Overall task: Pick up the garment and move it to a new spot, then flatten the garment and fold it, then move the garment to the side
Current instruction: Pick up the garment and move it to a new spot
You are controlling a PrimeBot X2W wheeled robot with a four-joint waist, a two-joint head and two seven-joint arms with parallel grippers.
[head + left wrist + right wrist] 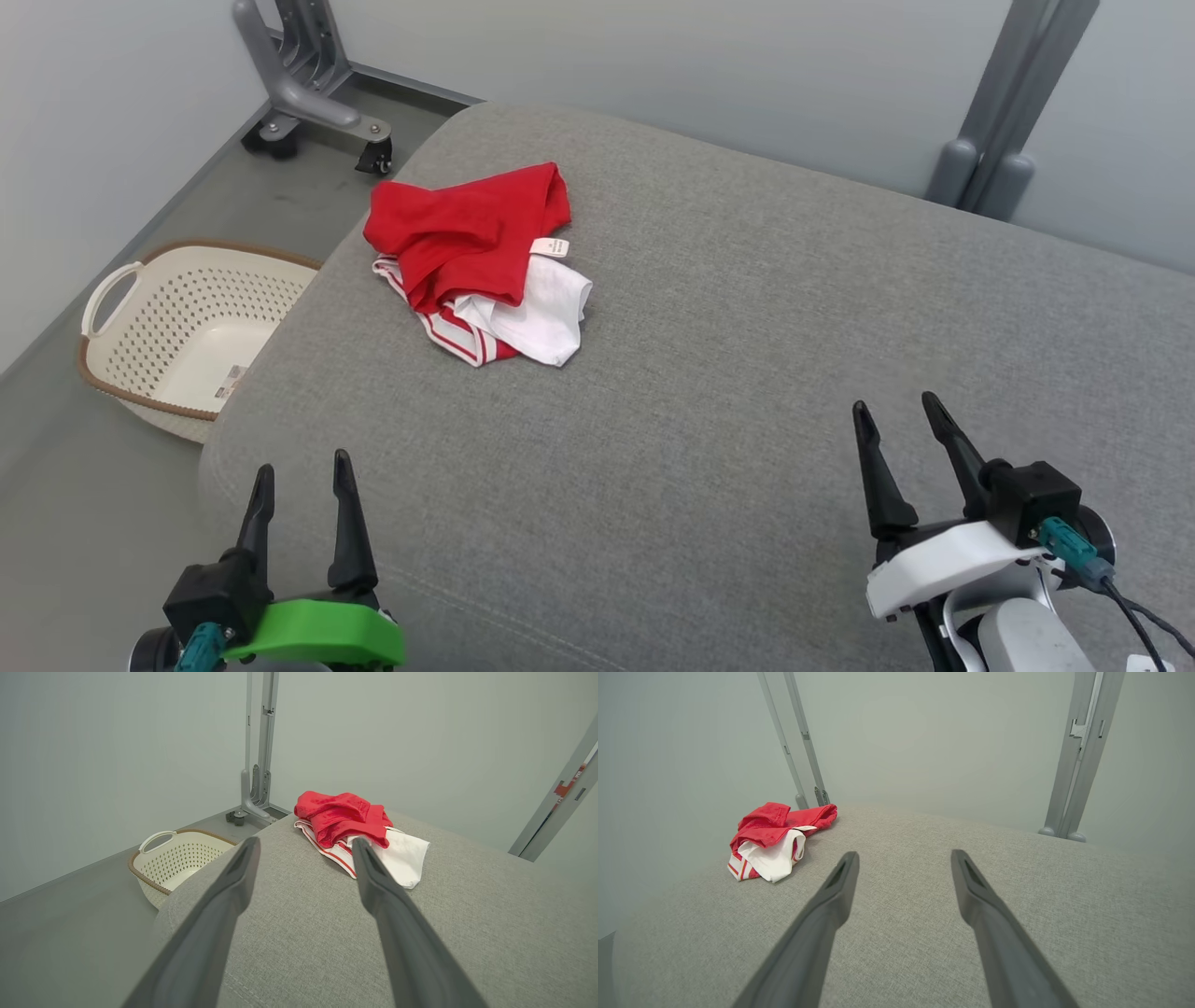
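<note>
A crumpled red and white garment (478, 261) lies in a heap near the far left of the grey cushioned surface (747, 373). A small white label shows on top of it. My left gripper (301, 464) stands open at the near left edge, well short of the garment (355, 830), nothing between its fingers. Over at the near right, my right gripper (896, 408) is open too and holds nothing; in its wrist view the garment (773, 840) lies far off to the left of the open fingers (903, 856).
A cream perforated basket (182, 327) with a brown rim sits on the floor left of the cushion. A grey wheeled stand base (313, 89) stands behind it, and grey posts (1004, 112) rise at the back right. Walls close in behind.
</note>
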